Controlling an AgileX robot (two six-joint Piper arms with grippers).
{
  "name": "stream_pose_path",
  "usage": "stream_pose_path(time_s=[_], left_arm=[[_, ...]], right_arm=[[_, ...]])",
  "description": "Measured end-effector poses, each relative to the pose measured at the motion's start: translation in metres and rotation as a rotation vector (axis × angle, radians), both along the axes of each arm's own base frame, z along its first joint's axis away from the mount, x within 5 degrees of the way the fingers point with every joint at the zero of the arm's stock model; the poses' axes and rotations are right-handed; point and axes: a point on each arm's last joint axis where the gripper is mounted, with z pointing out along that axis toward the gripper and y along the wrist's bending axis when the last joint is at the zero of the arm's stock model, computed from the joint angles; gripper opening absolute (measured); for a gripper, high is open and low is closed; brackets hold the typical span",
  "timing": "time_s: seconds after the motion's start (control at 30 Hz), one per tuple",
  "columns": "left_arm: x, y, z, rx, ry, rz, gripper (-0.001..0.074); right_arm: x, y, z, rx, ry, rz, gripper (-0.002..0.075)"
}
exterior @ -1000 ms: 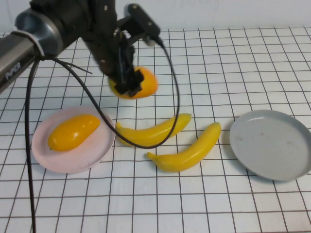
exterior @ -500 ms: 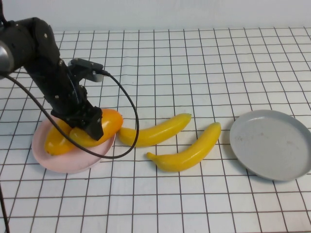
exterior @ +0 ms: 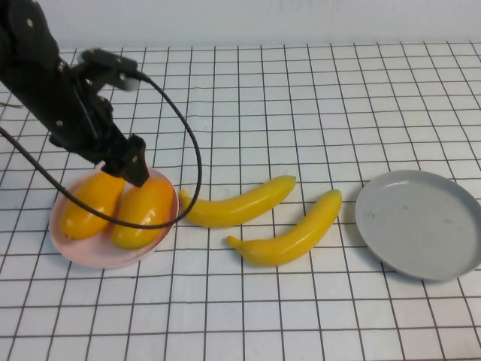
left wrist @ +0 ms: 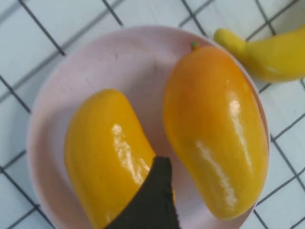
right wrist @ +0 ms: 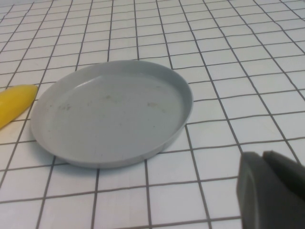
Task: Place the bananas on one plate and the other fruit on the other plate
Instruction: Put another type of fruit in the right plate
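Two orange-yellow mango-like fruits [exterior: 90, 203] [exterior: 144, 212] lie side by side on the pale pink plate [exterior: 90, 257] at the left. My left gripper [exterior: 129, 167] hovers just above the plate's far edge, open and empty. In the left wrist view both fruits [left wrist: 107, 152] [left wrist: 214, 129] lie on the pink plate [left wrist: 95, 62] below one dark fingertip [left wrist: 159, 191]. Two yellow bananas [exterior: 240, 203] [exterior: 293, 237] lie on the table in the middle. The grey plate [exterior: 417, 222] sits empty at the right. My right gripper [right wrist: 274, 186] is shut, near the grey plate [right wrist: 114, 112], out of the high view.
The table is a white sheet with a black grid. The left arm's black cable [exterior: 192, 143] loops down over the table beside the pink plate. One banana's tip [left wrist: 228, 40] lies close to the pink plate's rim.
My left gripper carried the second orange fruit from mid-table down to the pink plate, let it go beside the first one, and has risen a little. The bananas and grey plate have not moved.
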Motion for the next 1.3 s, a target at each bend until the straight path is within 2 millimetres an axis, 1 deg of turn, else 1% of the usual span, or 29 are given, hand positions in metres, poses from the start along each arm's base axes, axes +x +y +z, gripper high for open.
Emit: stream_pose_path(time_s=[0.1,0.17,0.2,0.23,0.27,0.3,0.37,0.4,0.43,0.47,0.53,0.63,0.67,0.73,0.8,0.9,0.97,1.07,1.17,1.3], left_arm=[[-0.015,0.003,0.038,-0.041,-0.143,0.017,0.0668],[-0.031,0.001,0.063,-0.116,-0.24,0.009,0.0668],[-0.043,-0.003,0.074,-0.161,-0.289,-0.011,0.0668],[-0.056,-0.006,0.082,-0.205,-0.331,-0.033,0.0668],[-0.067,-0.007,0.086,-0.225,-0.358,-0.051,0.0668],[-0.083,-0.009,0.091,-0.257,-0.395,-0.065,0.0668],[-0.108,-0.005,0.093,-0.283,-0.446,-0.059,0.0662],[-0.121,-0.001,0.093,-0.287,-0.478,-0.05,0.0645],[-0.131,0.003,0.092,-0.291,-0.505,-0.036,0.0611],[-0.144,0.007,0.09,-0.301,-0.525,-0.011,0.0557],[-0.167,0.014,0.084,-0.34,-0.533,0.072,0.042],[-0.203,0.026,0.082,-0.403,-0.593,0.184,0.0166],[-0.213,0.029,0.081,-0.413,-0.618,0.204,0.0107],[-0.231,0.036,0.079,-0.416,-0.668,0.218,0.0045],[-0.248,0.043,0.075,-0.389,-0.722,0.211,0.0019],[-0.268,0.053,0.069,-0.323,-0.799,0.196,0.0006],[-0.278,0.058,0.063,-0.314,-0.835,0.225,0.0003],[-0.285,0.067,0.05,-0.336,-0.918,0.314,0.0001],[-0.291,0.072,0.031,-0.38,-1.07,0.354,0.0],[-0.302,0.077,-0.005,-0.46,-1.294,0.363,0.0]], right_arm=[[0.0,0.0,0.0,0.0,0.0,0.0,-0.0016],[0.0,0.0,0.0,0.0,0.0,0.0,-0.0016],[0.0,0.0,0.0,0.0,0.0,0.0,-0.0016],[0.0,0.0,0.0,0.0,0.0,0.0,-0.0016],[0.0,0.0,0.0,0.0,0.0,0.0,-0.0016],[0.0,0.0,0.0,0.0,0.0,0.0,-0.0016],[0.0,0.0,0.0,0.0,0.0,0.0,-0.0016],[0.0,0.0,0.0,0.0,0.0,0.0,-0.0016],[0.0,0.0,0.0,0.0,0.0,0.0,-0.0016],[0.0,0.0,0.0,0.0,0.0,0.0,-0.0016],[0.0,0.0,0.0,0.0,0.0,0.0,-0.0016],[0.0,0.0,0.0,0.0,0.0,0.0,-0.0016],[0.0,0.0,0.0,0.0,0.0,0.0,-0.0016],[0.0,0.0,0.0,0.0,0.0,0.0,-0.0016],[0.0,0.0,0.0,0.0,0.0,0.0,-0.0016],[0.0,0.0,0.0,0.0,0.0,0.0,-0.0016],[0.0,0.0,0.0,0.0,0.0,0.0,-0.0016],[0.0,0.0,0.0,0.0,0.0,0.0,-0.0016],[0.0,0.0,0.0,0.0,0.0,0.0,-0.0016],[0.0,0.0,0.0,0.0,0.0,0.0,-0.0016]])
